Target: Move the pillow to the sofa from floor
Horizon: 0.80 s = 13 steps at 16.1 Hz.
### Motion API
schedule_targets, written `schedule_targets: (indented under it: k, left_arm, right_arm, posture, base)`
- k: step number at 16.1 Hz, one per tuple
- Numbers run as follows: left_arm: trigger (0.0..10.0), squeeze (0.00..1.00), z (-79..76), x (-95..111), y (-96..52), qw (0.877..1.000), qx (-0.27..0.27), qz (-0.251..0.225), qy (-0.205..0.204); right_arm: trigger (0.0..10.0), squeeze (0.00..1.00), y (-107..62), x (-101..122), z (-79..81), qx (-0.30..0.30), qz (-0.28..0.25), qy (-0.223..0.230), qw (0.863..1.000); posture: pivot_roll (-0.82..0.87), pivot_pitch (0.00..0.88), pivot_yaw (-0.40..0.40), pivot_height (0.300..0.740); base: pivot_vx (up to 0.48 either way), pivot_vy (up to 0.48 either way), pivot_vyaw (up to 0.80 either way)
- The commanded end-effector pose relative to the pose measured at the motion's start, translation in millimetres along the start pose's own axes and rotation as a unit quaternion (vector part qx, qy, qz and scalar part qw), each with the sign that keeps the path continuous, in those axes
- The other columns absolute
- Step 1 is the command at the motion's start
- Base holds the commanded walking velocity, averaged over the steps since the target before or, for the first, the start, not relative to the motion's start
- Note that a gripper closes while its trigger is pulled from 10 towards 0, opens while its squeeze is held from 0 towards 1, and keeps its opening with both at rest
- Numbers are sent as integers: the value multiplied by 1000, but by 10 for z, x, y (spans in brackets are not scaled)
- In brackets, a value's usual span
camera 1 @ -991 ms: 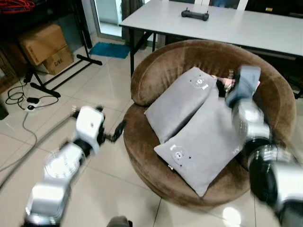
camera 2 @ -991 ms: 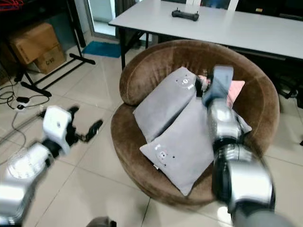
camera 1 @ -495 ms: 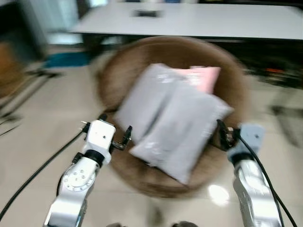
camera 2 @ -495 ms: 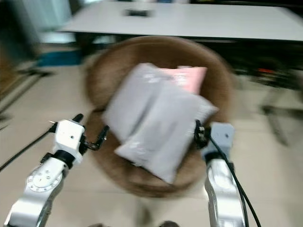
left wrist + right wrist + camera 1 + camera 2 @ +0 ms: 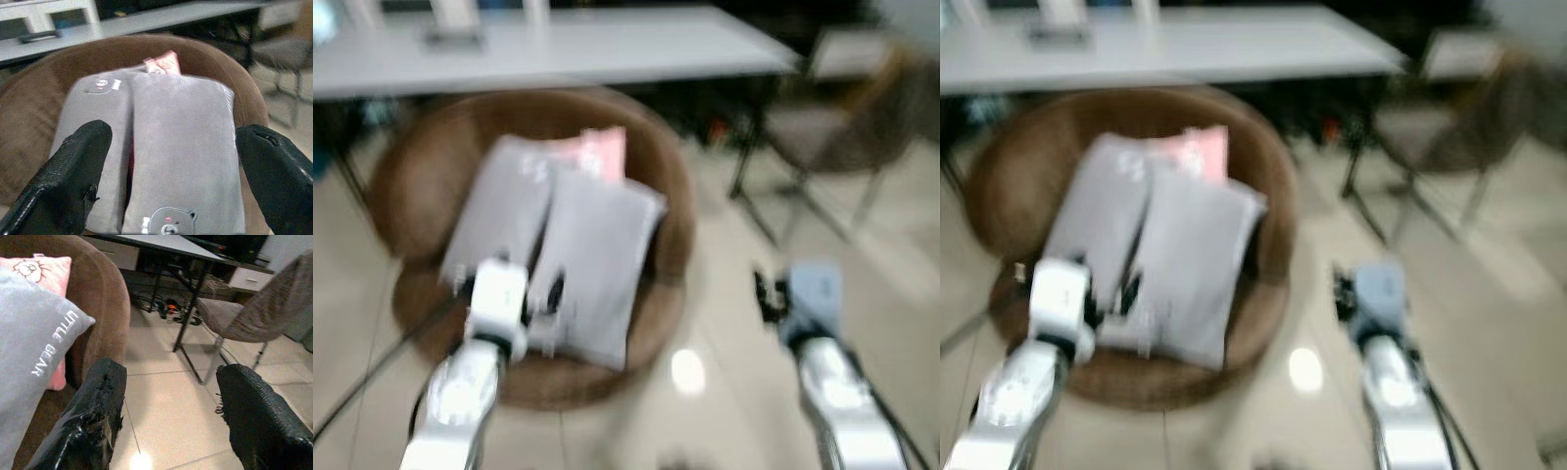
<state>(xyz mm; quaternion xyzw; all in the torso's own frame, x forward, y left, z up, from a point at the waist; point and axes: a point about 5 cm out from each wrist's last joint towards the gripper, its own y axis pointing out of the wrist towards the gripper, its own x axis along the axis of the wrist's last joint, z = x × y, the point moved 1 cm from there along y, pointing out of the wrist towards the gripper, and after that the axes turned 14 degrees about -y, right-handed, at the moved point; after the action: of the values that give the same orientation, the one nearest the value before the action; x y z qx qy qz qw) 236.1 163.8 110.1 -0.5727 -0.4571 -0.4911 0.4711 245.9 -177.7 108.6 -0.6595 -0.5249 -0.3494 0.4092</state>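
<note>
Pillows lie side by side in the round brown sofa (image 5: 29, 112): one grey pillow (image 5: 188, 147) on the right, a second grey pillow (image 5: 95, 122) touching it on the left, and a pink pillow (image 5: 164, 61) tucked behind them against the far backrest. Which of them came from the floor cannot be told, but no pillow lies on the tiled floor (image 5: 161, 401) where it is visible, so the move looks done, judging by how things lie.

Near the front edge of the sofa, the left gripper (image 5: 171, 161) hovers just over the grey pillows with its fingers (image 5: 73, 166) spread wide and nothing between them. In the head views the left arm (image 5: 470, 372) reaches over the near rim of the seat.

To the right of the sofa, the right gripper (image 5: 166, 406) hangs above bare tiles, its fingers (image 5: 254, 406) also released and empty. Further right stands a brown chair (image 5: 244, 316) on thin metal legs.

Behind the sofa runs a long white bench (image 5: 568, 49), with a dark object on its far left that is too blurred to name.

Both head views are smeared, so the camera is probably turning. What seems left is only to back the arms away.
</note>
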Motion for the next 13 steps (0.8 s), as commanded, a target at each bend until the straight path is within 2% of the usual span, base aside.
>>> schedule_targets:
  k: [1, 3, 4, 7, 9, 13]
  left_arm:
    - [10000, 0, -29, -17, 15, 1000, -2, 8, -7]
    - [10000, 0, -68, -12, 56, 1000, -9, 0, 1]
    - [10000, 0, -16, 33, 159, 1000, 0, -13, 5]
    - [10000, 0, -21, 69, 249, 1000, -10, -20, -3]
    - [10000, 0, -94, 71, 271, 999, -33, -22, -3]
    - [10000, 0, -135, 61, 277, 999, -47, -21, -15]
  right_arm:
    - [10000, 0, 3, 14, -24, -6, 8, 6, 1000]
    - [10000, 0, -8, -53, -53, -21, 28, 1, 999]
    - [10000, 0, -21, -61, -76, -38, 40, 10, 998]
    - [10000, 0, -43, -32, -112, -39, 40, 6, 998]
    - [10000, 0, -40, -60, -174, -56, 49, 12, 997]
    - [10000, 0, -48, -29, -126, -42, 47, 11, 998]
  posture:
    - [19, 0, -4, 740]
    - [0, 0, 31, 740]
    - [-10, 0, 38, 740]
    - [-42, 0, 61, 740]
    - [-40, 0, 61, 740]
    - [-38, 0, 51, 740]
  base:
    - [0, 0, -800]
    - [0, 0, 0]
    - [0, 0, 0]
    - [0, 0, -800]
    - [0, 0, -800]
    - [282, 0, 0]
